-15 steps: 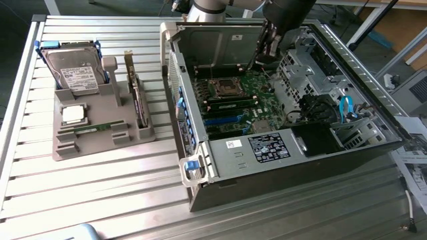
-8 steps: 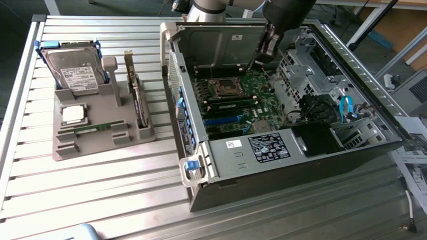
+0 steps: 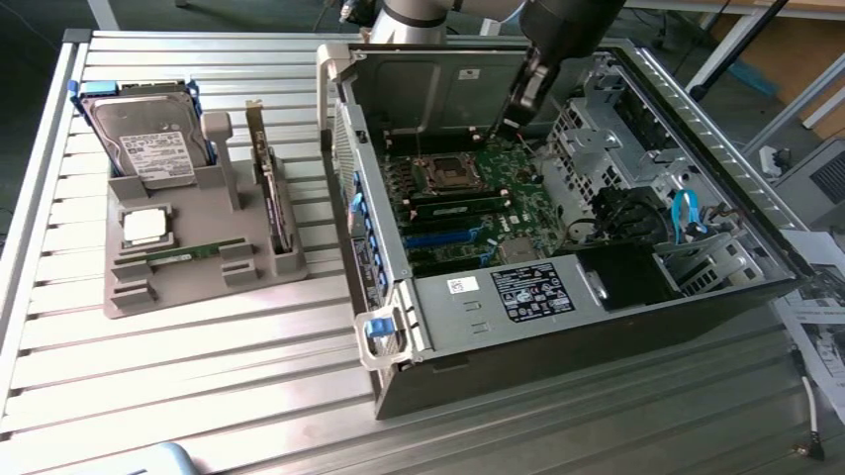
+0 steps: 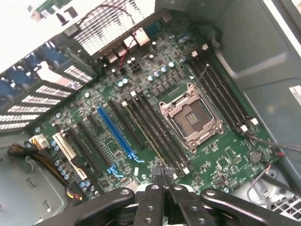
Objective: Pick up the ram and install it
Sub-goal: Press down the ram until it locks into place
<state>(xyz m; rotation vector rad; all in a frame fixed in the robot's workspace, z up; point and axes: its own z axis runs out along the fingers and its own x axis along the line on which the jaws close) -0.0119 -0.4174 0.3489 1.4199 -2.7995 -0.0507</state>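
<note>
The ram point(image 3: 185, 253) lies in the grey holder tray point(image 3: 133, 302); the jaws hang clenched, empty, inside the computer case point(image 3: 528, 366).

A: Where does the exterior view look from?

B: High above and off to one side of the open computer case point(image 3: 581, 247), angled down, far enough back to take in the whole case and the grey parts holder point(image 3: 198, 257) beside it, toward the exterior view's left.

A: And the wrist view?

B: Close over the motherboard point(image 4: 155, 127) inside the case, looking down, the gripper point(image 4: 162, 181) at the frame's edge.

A: What do they share?

B: The motherboard and its processor socket point(image 3: 446, 175).
</note>
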